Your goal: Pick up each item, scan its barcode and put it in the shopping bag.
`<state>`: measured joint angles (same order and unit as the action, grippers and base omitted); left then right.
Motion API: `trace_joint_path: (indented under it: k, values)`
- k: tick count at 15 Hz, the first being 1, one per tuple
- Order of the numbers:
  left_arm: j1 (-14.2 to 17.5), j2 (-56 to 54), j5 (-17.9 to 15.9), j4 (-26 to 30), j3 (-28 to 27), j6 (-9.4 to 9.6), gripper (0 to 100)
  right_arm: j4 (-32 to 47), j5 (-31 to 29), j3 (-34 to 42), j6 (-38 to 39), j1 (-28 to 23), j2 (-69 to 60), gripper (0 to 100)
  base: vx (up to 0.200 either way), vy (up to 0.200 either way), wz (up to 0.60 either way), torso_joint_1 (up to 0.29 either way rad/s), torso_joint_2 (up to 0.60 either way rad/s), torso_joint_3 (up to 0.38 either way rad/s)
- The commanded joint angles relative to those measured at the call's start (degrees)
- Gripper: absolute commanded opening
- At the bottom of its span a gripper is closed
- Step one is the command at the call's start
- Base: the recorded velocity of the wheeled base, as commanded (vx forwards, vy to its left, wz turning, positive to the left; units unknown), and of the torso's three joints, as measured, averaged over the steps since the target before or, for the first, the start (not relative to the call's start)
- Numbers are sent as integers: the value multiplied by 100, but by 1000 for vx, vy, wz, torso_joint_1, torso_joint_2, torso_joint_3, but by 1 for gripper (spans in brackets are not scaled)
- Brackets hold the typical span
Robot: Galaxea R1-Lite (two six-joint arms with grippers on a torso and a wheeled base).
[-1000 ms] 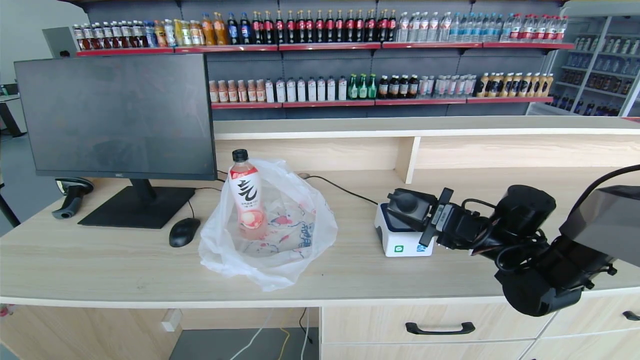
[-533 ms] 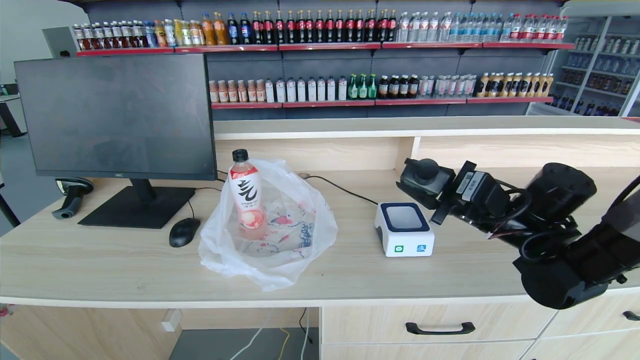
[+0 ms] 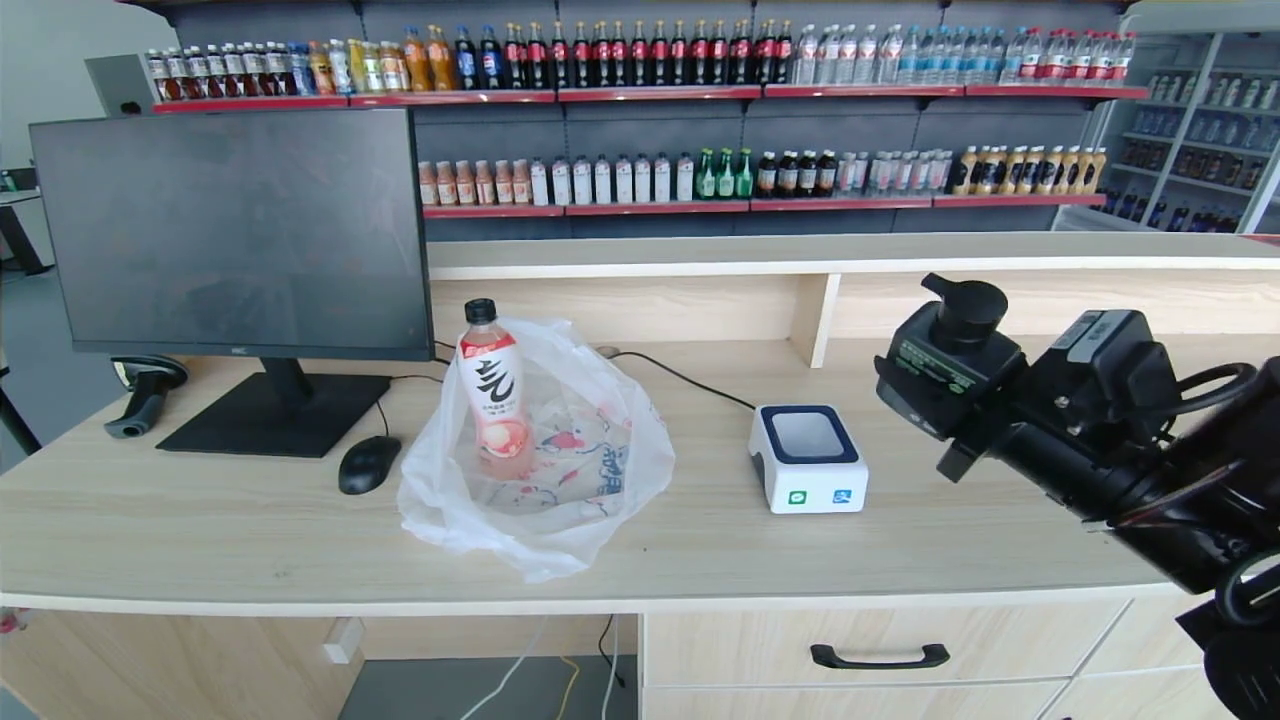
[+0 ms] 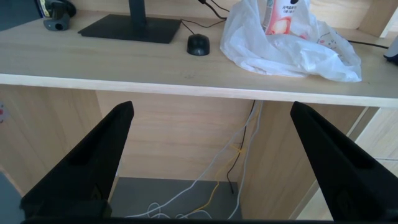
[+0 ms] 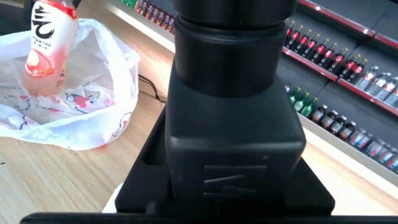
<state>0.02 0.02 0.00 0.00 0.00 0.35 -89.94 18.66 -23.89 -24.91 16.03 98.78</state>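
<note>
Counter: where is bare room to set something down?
Free: front strip of the counter; the gap between shopping bag and scanner; right of the scanner, near the held black container. Crowded: around monitor stand, mouse and bag.

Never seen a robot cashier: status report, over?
Left gripper open, low by counter edge. Right gripper shut on dark item, right of scanner. Pink drink upright in shopping bag.

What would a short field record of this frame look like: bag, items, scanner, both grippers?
shopping bag: open on the counter, left of the scanner
pink bottle: upright inside the shopping bag
scanner: white, on the counter
right gripper: shut on black container, raised right of the scanner
left gripper: open, low in front of the counter
</note>
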Motion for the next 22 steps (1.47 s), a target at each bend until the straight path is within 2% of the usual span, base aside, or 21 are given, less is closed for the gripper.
trace_joint_path:
  k: [1,7,10,18,22]
  values:
    - [-2,-2,0,0,0,0,100,-6,-276,148,364,23,-298,0,0,0,0,0,0,0]
    - [6,-2,0,0,0,-9,100,-6,-1401,438,1515,32,-105,0,0,0,0,0,0,0]
    - [-2,-2,0,0,0,0,100,-6,-1436,447,1585,23,-52,0,0,0,0,0,0,0]
    - [-2,-2,0,0,0,-18,100,-6,-1436,342,1700,304,141,0,0,200,0,1,1,1]
    - [-2,-2,0,0,0,-18,100,-6,-1436,324,1787,304,159,0,0,0,0,0,0,0]
